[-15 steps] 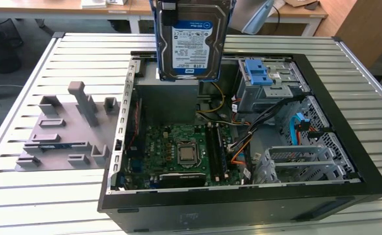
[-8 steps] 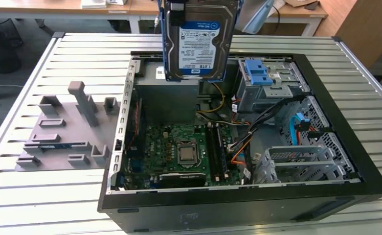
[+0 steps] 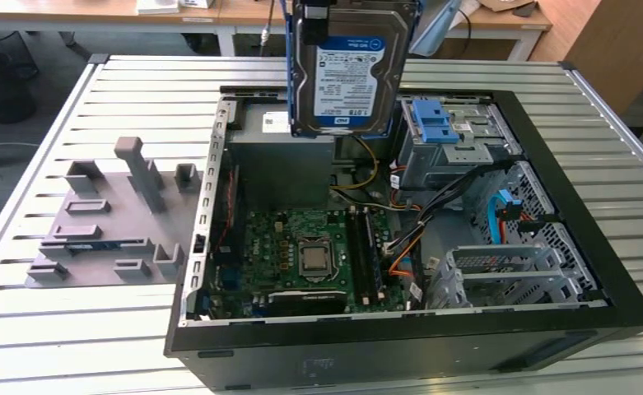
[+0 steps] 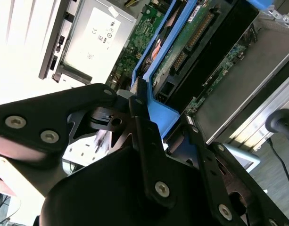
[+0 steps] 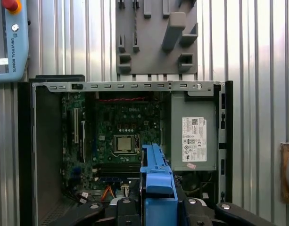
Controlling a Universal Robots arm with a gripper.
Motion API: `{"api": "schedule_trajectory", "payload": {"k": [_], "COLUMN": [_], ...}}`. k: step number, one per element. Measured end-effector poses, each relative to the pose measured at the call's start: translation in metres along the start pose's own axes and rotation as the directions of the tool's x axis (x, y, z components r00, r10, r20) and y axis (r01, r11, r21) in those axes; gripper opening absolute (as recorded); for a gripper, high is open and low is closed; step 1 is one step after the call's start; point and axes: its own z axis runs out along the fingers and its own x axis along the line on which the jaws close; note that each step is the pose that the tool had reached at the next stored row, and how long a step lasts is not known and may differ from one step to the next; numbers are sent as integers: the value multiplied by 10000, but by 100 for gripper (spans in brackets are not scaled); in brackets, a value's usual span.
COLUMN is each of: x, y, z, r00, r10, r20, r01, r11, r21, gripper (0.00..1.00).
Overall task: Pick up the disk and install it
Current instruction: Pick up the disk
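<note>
Disk: we see the disk (image 3: 343,70) hanging upright in the air above the open case (image 3: 584,206); its printed label faces the exterior view; blue rails run down both long edges; it touches nothing inside the case.
Gripper: the gripper (image 4: 163,115) holds the disk by its upper end; in the first wrist view we look down along the blue rails into the case.
Fingers: the black fingers (image 4: 143,132) are clenched on the disk's flat faces, one on each side; in the second wrist view we see the disk's green circuit-board face running away from them.
Grey box: a grey box (image 3: 282,152) with a white sticker sits in the far part of the case; in the exterior view the disk's lower edge overlaps it.
Cage: a drive cage (image 3: 464,156) carrying a blue latch (image 3: 436,127) stands at the exterior view's right of the disk, apart from it.
Board: the motherboard (image 3: 288,247) lies flat on the case bottom, with the socket (image 3: 315,257) near its middle; orange cables (image 3: 398,265) run between it and the cages.
Fixture: a grey fixture (image 3: 107,218) with upright blocks lies on the slatted table (image 3: 134,82), just beside the case at the exterior view's left.
Pendant: in the first wrist view a pendant (image 5: 10,42) with a red button lies on the table near a case corner.
</note>
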Motion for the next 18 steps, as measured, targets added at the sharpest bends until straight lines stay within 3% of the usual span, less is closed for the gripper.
{"api": "schedule_trajectory", "payload": {"k": [12,18], "x": [8,8], "y": [-220,-239], "z": [1,1], "r00": [10000,10000], "r10": [-1,0], "r20": [0,0], "r01": [1,0], "r11": [10000,10000], "r21": [0,0], "gripper": [36,36]}}
